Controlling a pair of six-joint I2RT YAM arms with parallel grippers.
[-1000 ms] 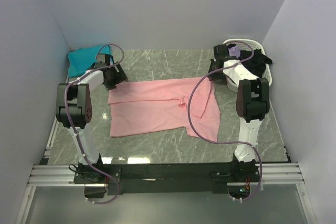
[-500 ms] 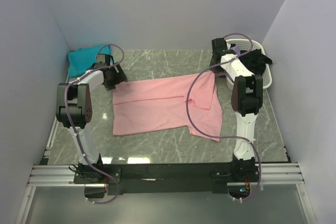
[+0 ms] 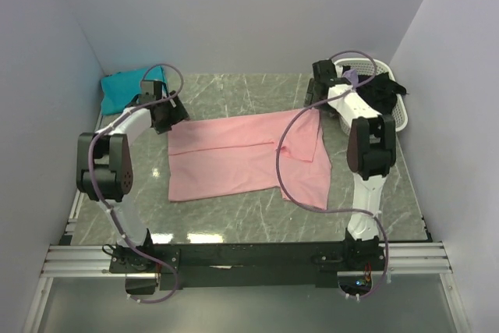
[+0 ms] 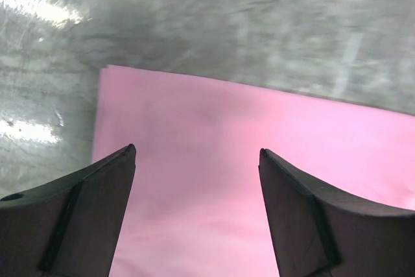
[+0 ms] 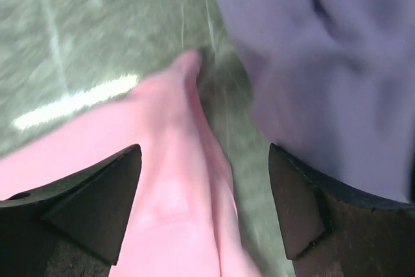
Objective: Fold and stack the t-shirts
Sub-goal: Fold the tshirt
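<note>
A light pink t-shirt (image 3: pixel 234 154) lies spread across the middle of the marble table, with its right part folded over. In the left wrist view, my left gripper (image 4: pixel 198 150) stands open just above the pink cloth (image 4: pixel 259 180), near its back left corner. From above, that left gripper (image 3: pixel 170 115) sits at the shirt's far left edge. My right gripper (image 5: pixel 204 147) is open over the pink shirt's back right corner (image 5: pixel 175 180), holding nothing; in the top view the right gripper (image 3: pixel 316 97) is at that corner. A teal t-shirt (image 3: pixel 125 87) lies folded at the back left.
A white basket (image 3: pixel 396 118) stands at the back right beside the right arm, with black cloth (image 3: pixel 382 87) and a bit of lavender cloth (image 3: pixel 351 77) in it. Pale walls close in on three sides. Purple cables loop from both arms over the table.
My right gripper has opened and let go of the pink shirt's back right corner, which now rests on the table. The shirt was dragged slightly rightward before that.
</note>
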